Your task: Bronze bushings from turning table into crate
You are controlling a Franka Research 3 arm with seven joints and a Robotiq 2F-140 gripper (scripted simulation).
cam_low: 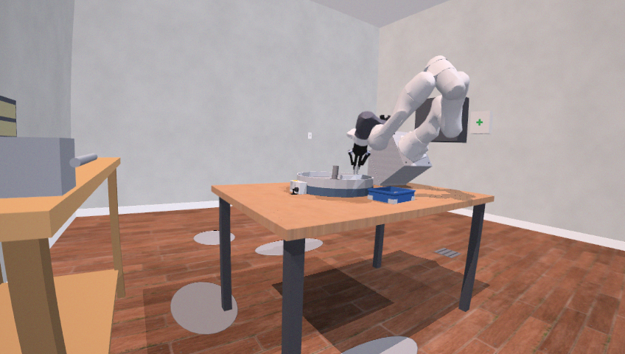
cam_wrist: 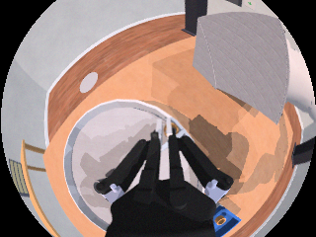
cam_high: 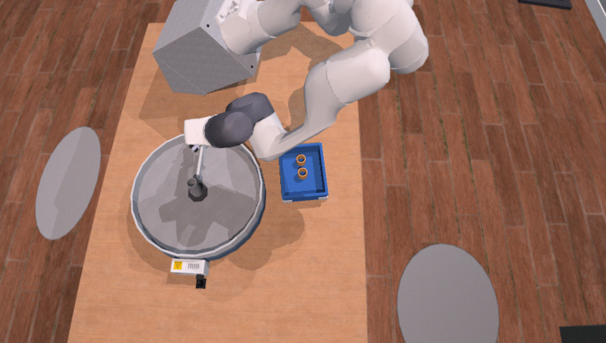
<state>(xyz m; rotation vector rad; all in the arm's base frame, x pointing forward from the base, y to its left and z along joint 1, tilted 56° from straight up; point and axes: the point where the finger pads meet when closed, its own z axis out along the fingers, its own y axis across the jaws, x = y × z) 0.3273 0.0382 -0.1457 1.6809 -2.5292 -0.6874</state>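
Note:
The turning table (cam_high: 155,182) (cam_low: 340,192) (cam_wrist: 68,163) is a grey round dish with a raised rim. My gripper (cam_low: 355,171) (cam_wrist: 164,124) points down over its robot-side edge, empty, with its fingers slightly apart. A bronze bushing (cam_wrist: 175,128) lies by the fingertips, partly hidden behind them, beside the white guide bar; the top view does not show it under the hand. I can make out no steel bushing. The blue crate (cam_high: 302,196) (cam_low: 385,198) (cam_wrist: 232,215) holds two bronze bushings (cam_high: 301,163) (cam_high: 302,177) standing upright.
A dark centre post (cam_high: 195,186) (cam_low: 335,172) rises from the turning table. A white guide bar (cam_high: 199,163) runs from near the post towards the robot-side rim. A white control box (cam_high: 188,266) sits at the outer rim. The grey robot mount (cam_high: 204,55) (cam_wrist: 242,59) stands behind.

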